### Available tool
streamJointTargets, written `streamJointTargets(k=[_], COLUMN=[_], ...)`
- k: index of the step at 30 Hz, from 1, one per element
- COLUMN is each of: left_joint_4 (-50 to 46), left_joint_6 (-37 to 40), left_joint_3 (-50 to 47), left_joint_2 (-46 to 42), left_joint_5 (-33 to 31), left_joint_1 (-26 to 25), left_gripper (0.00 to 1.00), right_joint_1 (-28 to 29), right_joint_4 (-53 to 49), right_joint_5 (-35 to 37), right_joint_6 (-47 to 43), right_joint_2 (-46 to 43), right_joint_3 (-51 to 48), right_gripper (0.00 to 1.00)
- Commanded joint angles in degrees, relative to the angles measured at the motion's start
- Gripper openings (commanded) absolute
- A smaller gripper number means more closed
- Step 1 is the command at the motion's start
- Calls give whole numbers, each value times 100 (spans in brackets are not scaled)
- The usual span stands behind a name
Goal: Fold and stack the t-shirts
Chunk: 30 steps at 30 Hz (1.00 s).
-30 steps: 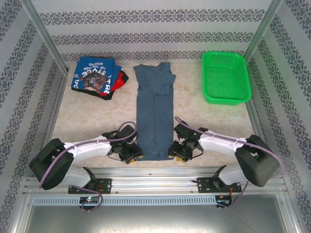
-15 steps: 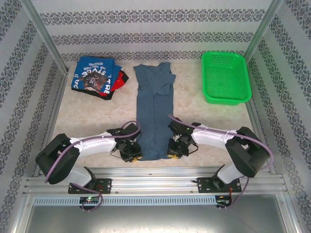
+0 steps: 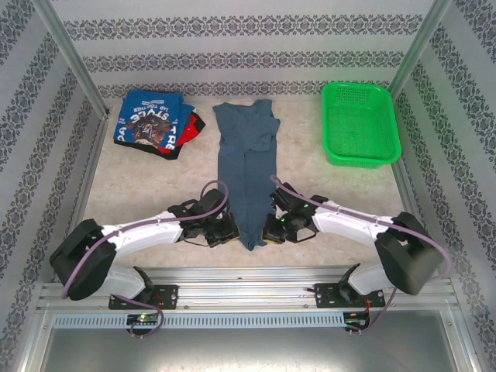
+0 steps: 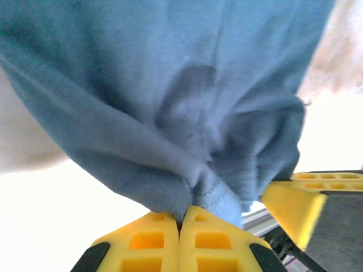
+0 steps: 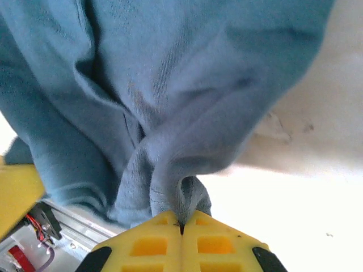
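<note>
A slate-blue t-shirt (image 3: pixel 246 167) lies as a long narrow strip down the middle of the table, its near end drawn in to a point. My left gripper (image 3: pixel 230 232) is shut on the hem's left corner, and the cloth (image 4: pixel 170 102) bunches between its yellow fingers (image 4: pixel 147 238). My right gripper (image 3: pixel 269 231) is shut on the right corner, where a pinch of cloth (image 5: pixel 170 124) sits in its yellow fingers (image 5: pixel 221 243). A stack of folded t-shirts (image 3: pixel 151 122), bright blue on top with red and black beneath, rests at the back left.
A green mesh basket (image 3: pixel 359 124) stands at the back right. Metal frame posts and patterned walls enclose the table. A metal rail (image 3: pixel 248 291) runs along the near edge by the arm bases.
Both grippers have closed on the near hem corners and moved inward toward each other. The near end of the slate-blue t-shirt has narrowed to a point.
</note>
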Motion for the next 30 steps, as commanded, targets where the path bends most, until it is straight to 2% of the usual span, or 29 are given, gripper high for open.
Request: streamJointTargets(k=[1,7,15,19,26,30], left_joint_4=[-282,-656,-1025,-1069,-1324,-1752], left_joint_6=[110,45,-572,-789,-1281,-1383], left_joint_3=[-204,-706,-1375,-1445,-1278,-1058], left_joint_2=[-346,-1141,-2441,-2647,-2848,-3081], left_joint_5=[-255,-456,-795,-926,-1123,-1212], left_joint_1=[-69,-86,-372,-611,-1358,-1441], left_gripper=[0,0,0,0,0,0], right_joint_1=[-58,12,39,111,410,513], right_joint_4=[-374,-724,-1142,-1179,-1506,-1627], right_joint_5=[-98,-197,-265,-385,-513,-419], right_joint_6=[127,390,662,863,1348,1599], right_joint_2=[-364,-1081,-1881,-2071,-2594,-2917], right_joint_3=[-226,-494,-675,-781,-863,-802], right_gripper=[0,0,0,0,0,0])
